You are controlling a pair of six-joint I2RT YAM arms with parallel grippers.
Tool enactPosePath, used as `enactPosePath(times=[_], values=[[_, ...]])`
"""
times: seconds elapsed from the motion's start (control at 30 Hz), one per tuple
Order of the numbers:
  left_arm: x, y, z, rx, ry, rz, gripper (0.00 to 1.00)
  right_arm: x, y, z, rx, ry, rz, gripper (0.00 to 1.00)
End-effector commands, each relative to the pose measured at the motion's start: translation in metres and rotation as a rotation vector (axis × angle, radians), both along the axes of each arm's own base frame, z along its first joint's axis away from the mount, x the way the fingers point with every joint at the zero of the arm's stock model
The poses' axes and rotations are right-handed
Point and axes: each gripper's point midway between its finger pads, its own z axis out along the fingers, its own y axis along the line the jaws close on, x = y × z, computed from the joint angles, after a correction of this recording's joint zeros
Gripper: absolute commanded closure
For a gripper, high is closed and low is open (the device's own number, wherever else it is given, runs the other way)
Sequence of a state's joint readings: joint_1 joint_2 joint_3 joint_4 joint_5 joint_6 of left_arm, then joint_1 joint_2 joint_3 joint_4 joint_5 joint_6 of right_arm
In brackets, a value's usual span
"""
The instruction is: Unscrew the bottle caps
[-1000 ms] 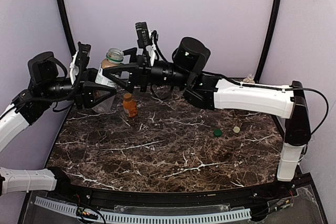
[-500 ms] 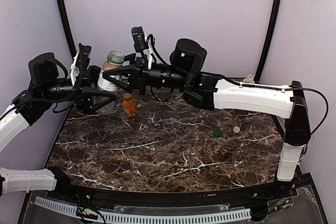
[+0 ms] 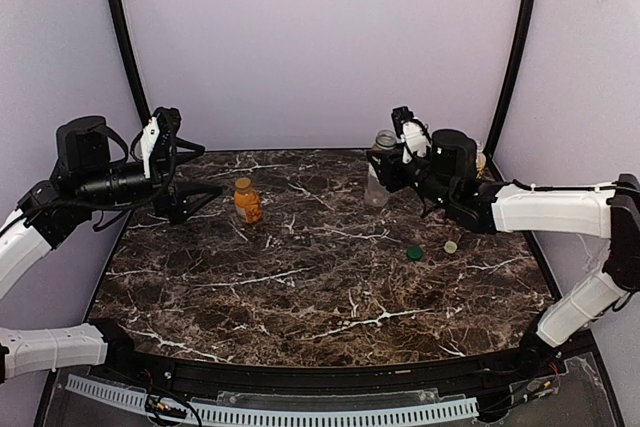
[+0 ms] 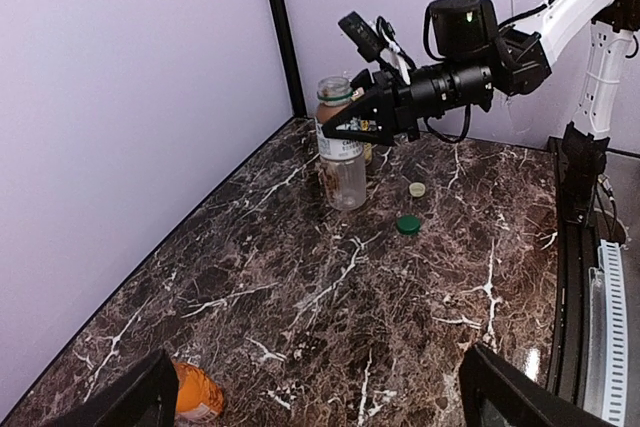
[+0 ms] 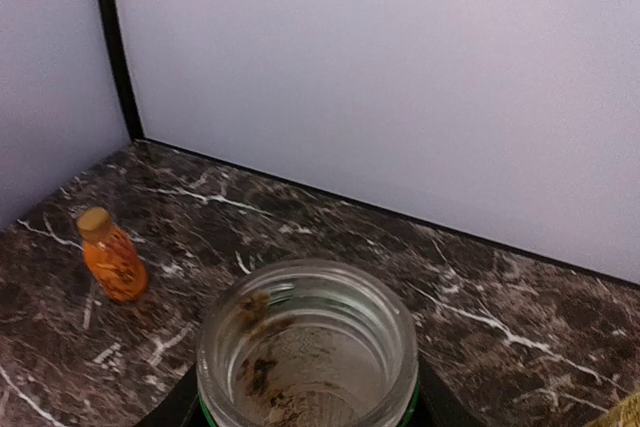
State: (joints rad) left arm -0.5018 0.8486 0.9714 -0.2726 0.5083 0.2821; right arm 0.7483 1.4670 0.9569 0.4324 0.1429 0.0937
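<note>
Just right of the centre, the right gripper (image 4: 352, 129) clamped the uncapped clear bottle (image 4: 346, 179), in the air above the marble table (image 3: 300, 287), green cap (image 3: 414, 253) and cream cap (image 3: 451, 246) lying near it. The left gripper (image 3: 203, 197) gaped empty beside the capped orange bottle (image 3: 246, 203).

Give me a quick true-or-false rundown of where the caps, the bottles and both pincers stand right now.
1. The orange cap is on the orange bottle. True.
2. The green cap sits on the clear bottle. False: it lies on the table beside the cream cap, and the bottle's mouth is open.
3. The right pincer grips the clear bottle. True.
4. The left pincer is shut on the orange bottle. False: it is open and apart from that bottle.
</note>
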Motion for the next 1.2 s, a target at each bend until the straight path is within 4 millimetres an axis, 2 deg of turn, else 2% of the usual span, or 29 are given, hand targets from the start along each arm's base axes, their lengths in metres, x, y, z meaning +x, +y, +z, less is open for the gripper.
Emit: enactPosePath(times=[0.0,0.13,0.43,0.7,0.87,0.97,1.07,1.17], values=[[0.001,0.005,-0.015,0.042,0.013,0.014,0.01,0.024,-0.067,-0.028,-0.027,-0.104,-0.264,0.97],[0.002,0.005,-0.015,0.045,0.016,0.019,0.01,0.04,-0.099,-0.05,-0.063,-0.137,-0.352,0.98],[0.004,0.005,-0.017,0.054,0.018,0.018,0.01,0.071,-0.137,-0.104,-0.067,-0.101,-0.453,0.99],[0.005,0.005,-0.017,0.061,0.014,0.018,0.01,0.083,-0.132,-0.125,-0.043,-0.064,-0.45,0.98],[0.006,0.005,-0.015,0.059,0.008,0.014,0.01,0.082,-0.137,-0.126,-0.038,-0.061,-0.472,0.96],[0.006,0.004,-0.014,0.056,0.001,0.012,0.01,0.085,-0.134,-0.134,-0.048,0.011,-0.469,0.96],[0.006,0.004,-0.013,0.054,-0.004,0.012,0.01,0.078,-0.132,-0.145,-0.04,0.084,-0.449,0.95],[0.005,0.005,-0.013,0.054,-0.003,0.012,0.01,0.066,-0.138,-0.144,0.001,0.073,-0.449,0.94]])
